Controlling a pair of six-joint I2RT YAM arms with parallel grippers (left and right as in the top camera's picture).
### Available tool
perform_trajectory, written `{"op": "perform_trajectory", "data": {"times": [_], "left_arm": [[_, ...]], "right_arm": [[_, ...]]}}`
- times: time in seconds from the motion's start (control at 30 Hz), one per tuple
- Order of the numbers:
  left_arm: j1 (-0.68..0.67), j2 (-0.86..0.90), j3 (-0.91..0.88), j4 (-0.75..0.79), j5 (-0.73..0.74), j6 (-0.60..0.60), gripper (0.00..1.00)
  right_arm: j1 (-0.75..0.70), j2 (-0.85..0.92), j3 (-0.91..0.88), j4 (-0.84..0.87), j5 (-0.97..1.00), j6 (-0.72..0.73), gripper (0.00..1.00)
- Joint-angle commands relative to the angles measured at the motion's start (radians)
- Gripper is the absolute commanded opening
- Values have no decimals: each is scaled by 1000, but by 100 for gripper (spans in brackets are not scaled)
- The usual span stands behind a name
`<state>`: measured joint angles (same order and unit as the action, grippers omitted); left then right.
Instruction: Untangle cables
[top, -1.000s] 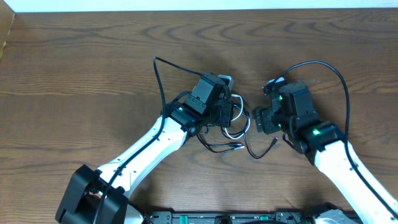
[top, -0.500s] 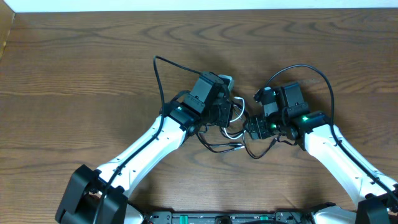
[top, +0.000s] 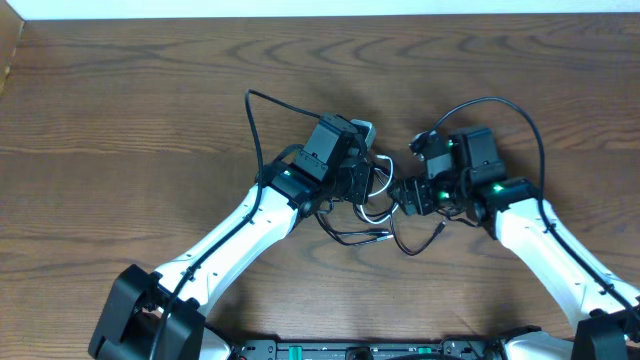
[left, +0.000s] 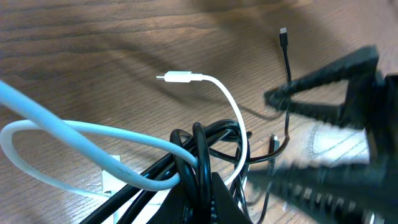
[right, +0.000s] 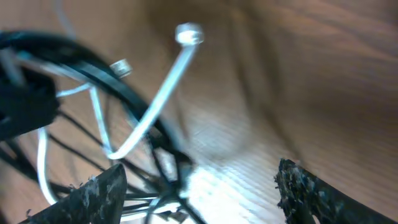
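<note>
overhead: left gripper (top: 368, 185) was pinched shut on the black cable (top: 398, 243) mid table (top: 150, 90). the white cable (top: 378, 212) looped through it, and the right gripper (top: 405, 195) sat just beside, jaws apart.

left wrist: white one threaded through the black loops, so nothing untangled yet imo.

right wrist: blurry, fingers (right: 93, 193) spread wide, holding nothing. no labels or writing i could read.

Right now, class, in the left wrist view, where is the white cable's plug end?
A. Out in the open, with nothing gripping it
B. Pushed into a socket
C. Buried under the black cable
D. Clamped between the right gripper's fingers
A: the white cable arcs out of the black cable loops, and its plug end shows clear of them, untouched.
</note>
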<state>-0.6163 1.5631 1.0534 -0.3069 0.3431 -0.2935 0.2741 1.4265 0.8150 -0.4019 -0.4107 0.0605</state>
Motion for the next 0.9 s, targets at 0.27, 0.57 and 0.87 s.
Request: {"op": "perform_trajectory", "data": {"times": [0.27,0.57,0.87], "left_arm": [[5,-22,5,40,121,57,7],[5,-22,5,100,143,46,7],[5,-21,5,100,143,45,7]], "right_arm": [[-103,-6,-16,-35,47,21,75],[-93,-1,-27,-164,60,44,73],[-93,-2,-27,-147,-172,-11,73]]}}
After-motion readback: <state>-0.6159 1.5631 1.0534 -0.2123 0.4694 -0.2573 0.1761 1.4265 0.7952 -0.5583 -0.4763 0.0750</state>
